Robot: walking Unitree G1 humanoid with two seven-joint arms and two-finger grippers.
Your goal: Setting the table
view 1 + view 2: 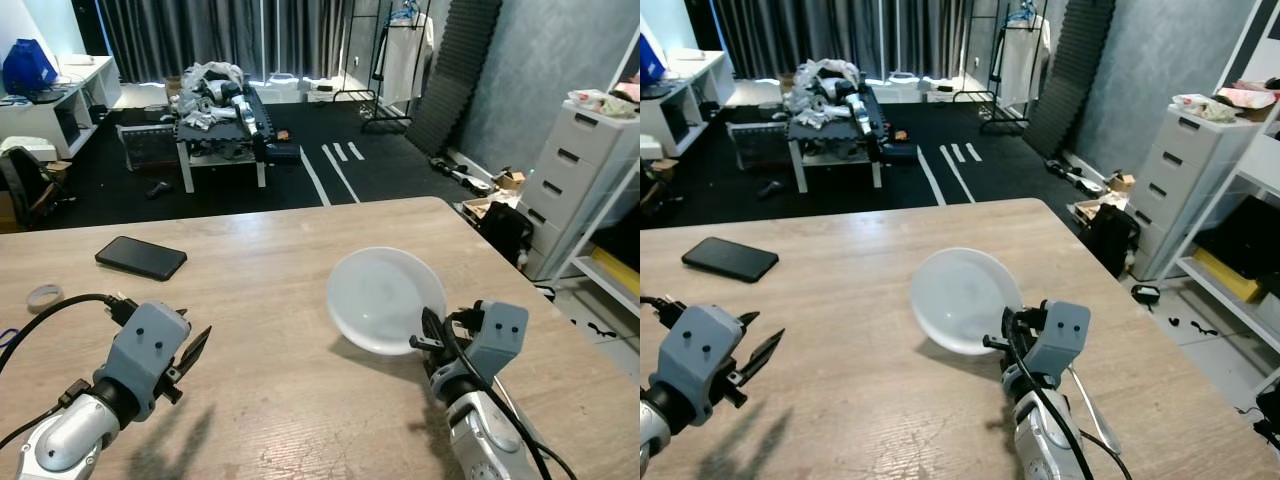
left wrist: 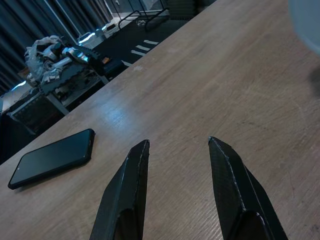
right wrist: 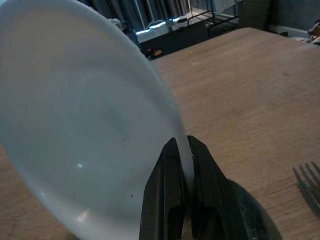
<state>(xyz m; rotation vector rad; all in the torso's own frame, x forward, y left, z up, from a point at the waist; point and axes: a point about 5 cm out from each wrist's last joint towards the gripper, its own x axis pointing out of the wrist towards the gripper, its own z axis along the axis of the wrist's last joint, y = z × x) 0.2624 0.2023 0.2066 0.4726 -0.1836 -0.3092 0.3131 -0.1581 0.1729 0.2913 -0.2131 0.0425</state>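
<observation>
A white plate (image 1: 375, 295) hangs tilted just above the wooden table (image 1: 280, 250), right of centre. My right gripper (image 1: 432, 335) is shut on its near rim; in the right wrist view the two black fingers (image 3: 172, 195) pinch the plate (image 3: 85, 135) edge. A fork (image 3: 307, 182) lies on the table beside that gripper, also seen as a fork (image 1: 1085, 395) by the right arm. My left gripper (image 1: 192, 352) hovers open over the near left of the table, its fingers (image 2: 130, 190) apart with nothing between them.
A black phone (image 1: 141, 257) lies on the table at the far left, and a grey ring (image 1: 43, 296) sits near the left edge. Beyond the table are a cluttered low bench (image 1: 222, 115), a clothes rack (image 1: 400, 60) and a white drawer unit (image 1: 580, 170).
</observation>
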